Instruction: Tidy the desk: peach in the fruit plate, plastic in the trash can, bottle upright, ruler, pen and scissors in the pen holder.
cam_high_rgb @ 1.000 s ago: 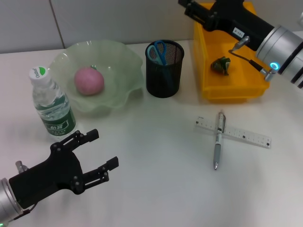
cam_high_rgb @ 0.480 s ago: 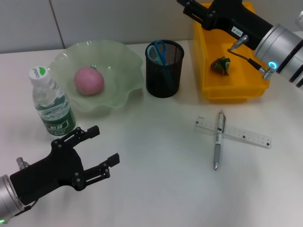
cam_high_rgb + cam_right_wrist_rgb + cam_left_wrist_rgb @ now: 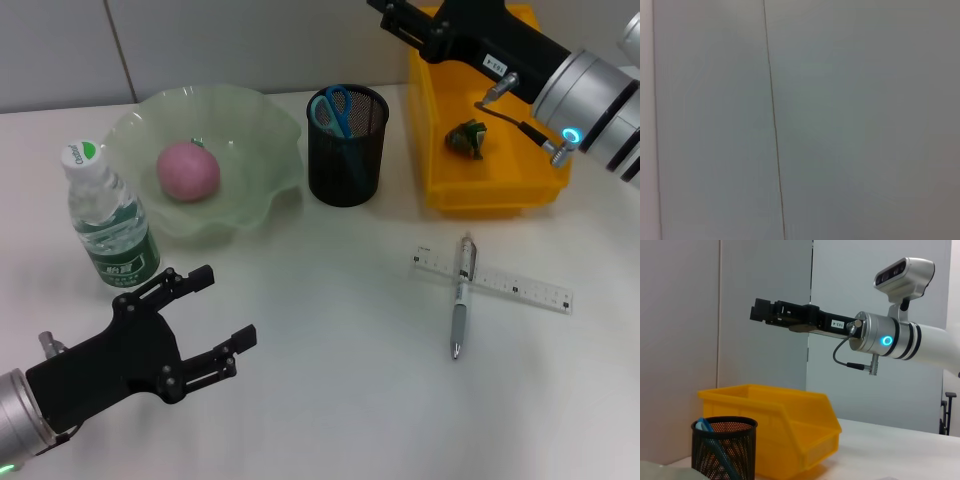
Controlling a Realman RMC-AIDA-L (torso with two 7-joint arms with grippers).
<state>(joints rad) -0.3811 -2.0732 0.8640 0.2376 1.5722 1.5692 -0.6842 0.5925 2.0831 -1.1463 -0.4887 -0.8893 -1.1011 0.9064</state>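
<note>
Head view gives you the black mesh pen holder (image 3: 347, 145) as landmark: scissors (image 3: 333, 108) inside, pen (image 3: 461, 296) lying across the ruler (image 3: 493, 281) in front of it toward the right on bare desk. Left gripper (image 3: 207, 315), fingers spread and empty, hovers well in front-left; right gripper (image 3: 400, 15), state unclear, hangs above the yellow bin (image 3: 437, 150).

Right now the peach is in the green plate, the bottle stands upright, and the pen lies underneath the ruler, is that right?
Not quite. The head view shows the pen lying across the top of the ruler, not under it. The peach is in the green plate and the bottle stands upright.
</note>
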